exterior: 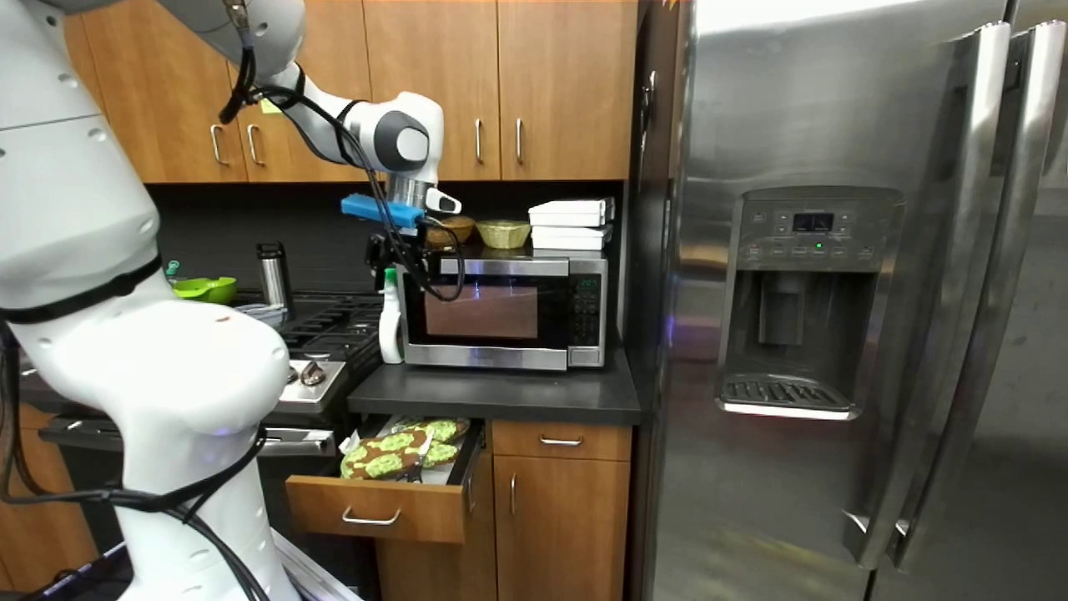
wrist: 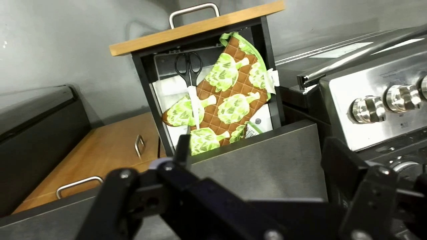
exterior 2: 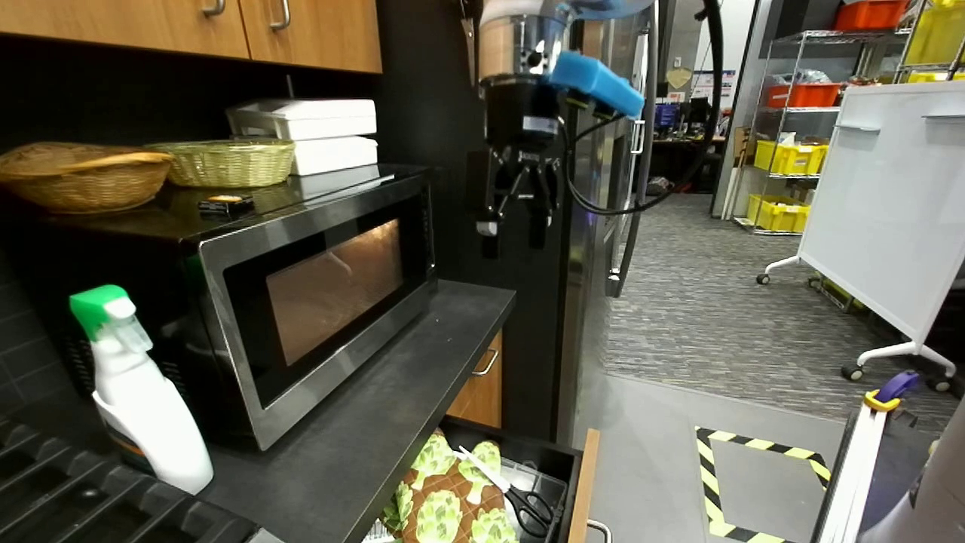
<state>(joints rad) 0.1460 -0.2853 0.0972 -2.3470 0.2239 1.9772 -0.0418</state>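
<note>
My gripper [wrist: 262, 151] stands open with nothing between its fingers. In an exterior view the gripper [exterior 2: 515, 232] points down, in the air in front of the microwave and above counter height. Below it, a wooden-fronted drawer [wrist: 196, 28] is pulled out; its front [exterior: 375, 505] faces the room. Inside lies a brown quilted oven mitt [wrist: 213, 115] with green artichoke prints. Black-handled scissors [wrist: 194, 100] rest across the mitt, blades towards the counter. Both exterior views show the mitt [exterior: 384, 457] [exterior 2: 464, 494]; a second printed piece seems to lie beside it, partly hidden.
The dark counter [wrist: 267, 163] overhangs the drawer's back. On it stand a microwave [exterior 2: 332, 302] and a white spray bottle [exterior 2: 151, 422]. Baskets [exterior 2: 234, 162] and white boxes [exterior 2: 332, 128] sit on top. A stove with knobs [wrist: 368, 110] adjoins the drawer; a steel fridge [exterior: 793, 100] stands at the counter's other end.
</note>
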